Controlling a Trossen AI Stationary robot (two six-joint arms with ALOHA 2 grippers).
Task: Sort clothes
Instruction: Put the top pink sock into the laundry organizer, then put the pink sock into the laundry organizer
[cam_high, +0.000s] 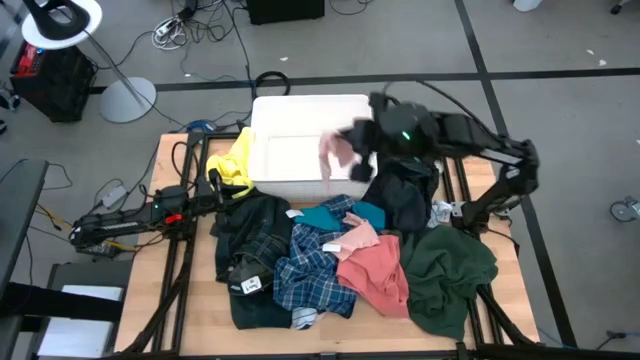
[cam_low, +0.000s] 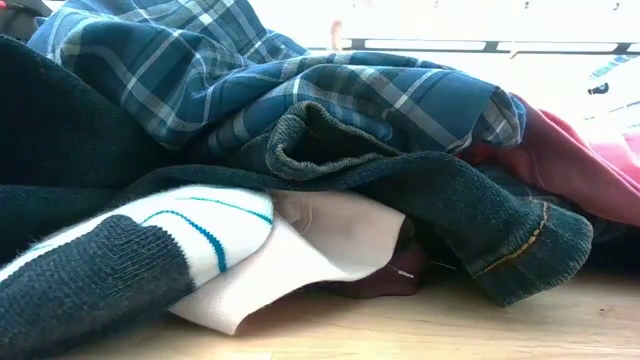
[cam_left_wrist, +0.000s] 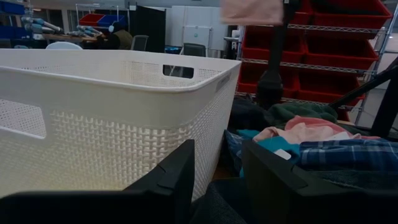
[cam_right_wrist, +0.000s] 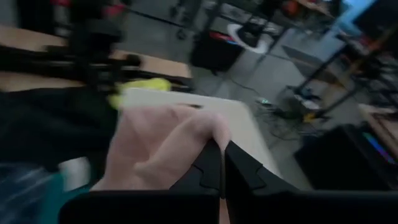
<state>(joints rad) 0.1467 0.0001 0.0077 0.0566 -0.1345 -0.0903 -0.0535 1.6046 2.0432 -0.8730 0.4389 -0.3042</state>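
Note:
A pile of clothes lies on the table in front of the white bin (cam_high: 300, 150): dark green (cam_high: 450, 270), salmon pink (cam_high: 375, 265), blue plaid (cam_high: 315, 265), teal (cam_high: 368, 213), black (cam_high: 405, 195) and a dark garment (cam_high: 250, 235). A yellow garment (cam_high: 235, 165) lies against the bin's left wall. My right gripper (cam_high: 362, 140) is shut on a pale pink garment (cam_high: 338, 152) above the bin's right part. My left gripper (cam_left_wrist: 217, 177) is open, low beside the bin's near left corner, over dark cloth. The low view shows a white-striped piece (cam_low: 200, 225) under the pile. My right gripper pinches a bunched fold (cam_right_wrist: 202, 140) of the pale pink garment between its two shut fingers (cam_right_wrist: 208, 171). The fingers reach in from the table's right side. The garment is lifted clear and hangs slack below them over the bin; it also shows high up in the left wrist view (cam_left_wrist: 252, 9).
The bin (cam_left_wrist: 112, 118) stands at the table's far middle, its inside white and open. The clothes cover the table's middle and right. Bare wood (cam_high: 185, 290) shows at the near left. The right arm (cam_high: 490, 150) reaches across the far right corner.

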